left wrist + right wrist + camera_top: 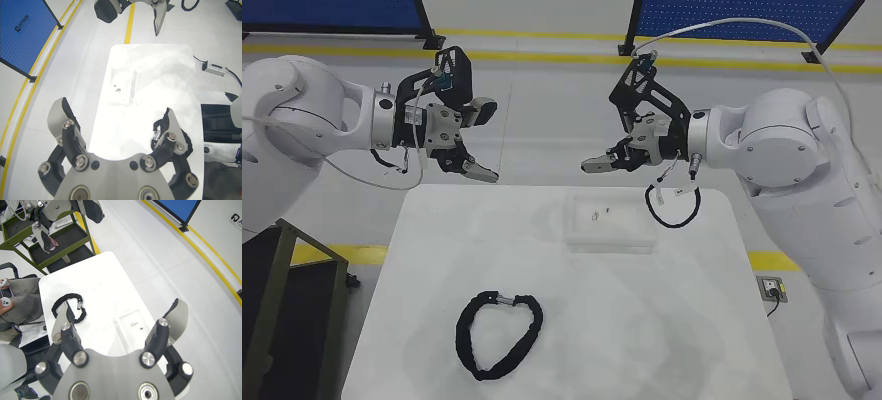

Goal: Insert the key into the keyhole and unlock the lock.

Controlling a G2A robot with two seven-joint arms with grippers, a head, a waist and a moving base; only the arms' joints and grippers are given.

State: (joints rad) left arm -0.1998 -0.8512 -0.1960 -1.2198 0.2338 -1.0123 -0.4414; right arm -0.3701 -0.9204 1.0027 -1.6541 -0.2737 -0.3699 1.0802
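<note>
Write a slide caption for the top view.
Left gripper and right gripper, fingers open, hover at table's far edge; black chain lock lies nearer, key in clear tray.

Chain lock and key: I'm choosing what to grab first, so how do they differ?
The chain lock is a big black sleeved loop; the key is a tiny metal piece. The chain lock lies on the bare table nearer the robot; the key lies inside the shallow white tray farther out. Both rest flat, ungripped.

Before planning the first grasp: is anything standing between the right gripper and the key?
Nothing visible does. The key lies uncovered in the open white tray; the right gripper hangs higher up, fingers open.
</note>
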